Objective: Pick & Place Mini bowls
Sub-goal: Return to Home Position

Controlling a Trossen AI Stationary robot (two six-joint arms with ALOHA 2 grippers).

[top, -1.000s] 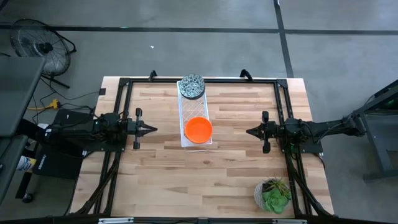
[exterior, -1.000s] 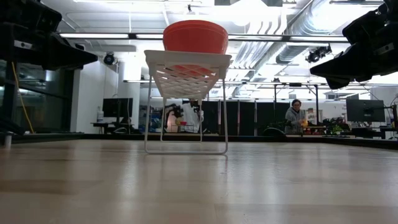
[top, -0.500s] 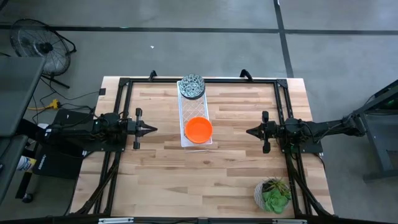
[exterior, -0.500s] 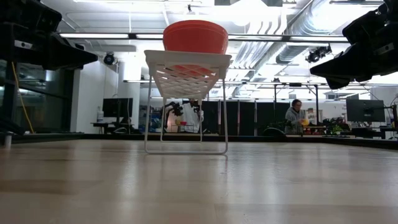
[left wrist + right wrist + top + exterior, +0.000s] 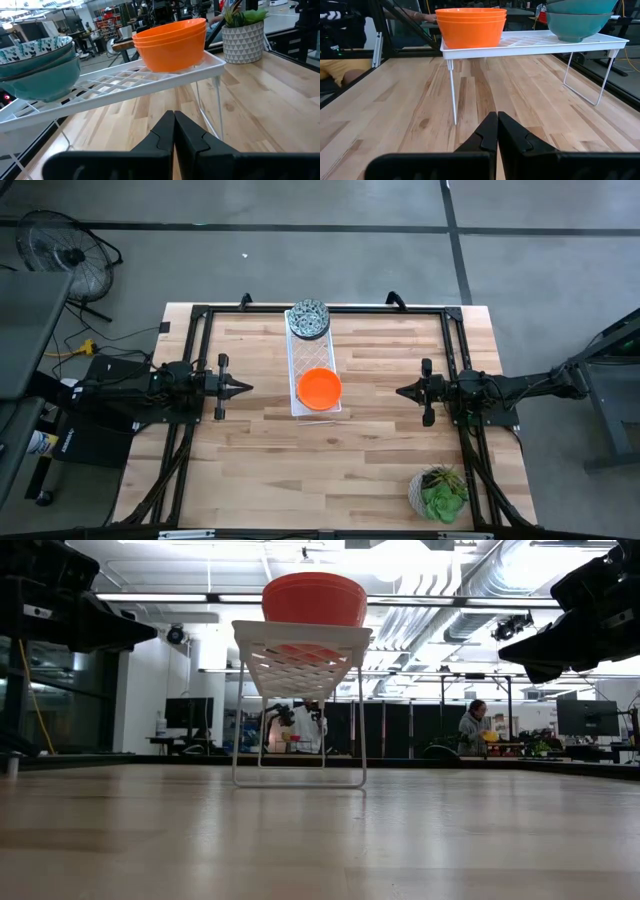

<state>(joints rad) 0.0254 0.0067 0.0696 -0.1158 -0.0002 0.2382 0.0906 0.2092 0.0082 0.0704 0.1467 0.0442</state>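
A stack of orange mini bowls (image 5: 319, 387) (image 5: 172, 45) (image 5: 471, 26) sits by its base on the near end of the long white lattice tray (image 5: 309, 355). A stack of grey-green patterned bowls (image 5: 309, 319) (image 5: 37, 65) (image 5: 580, 17) sits on the tray's far end. How many bowls each stack has I cannot tell. My left gripper (image 5: 243, 388) (image 5: 174, 131) is shut, left of the tray, touching nothing. My right gripper (image 5: 402, 391) (image 5: 497, 131) is shut, right of the tray, above the table.
The tray stands on thin white wire legs (image 5: 453, 92) (image 5: 236, 720) above the wooden table (image 5: 370, 440). A pale pot with a green plant (image 5: 439, 492) stands near the table's near right corner. A black frame (image 5: 200, 315) borders the table. A person (image 5: 472, 727) sits far behind.
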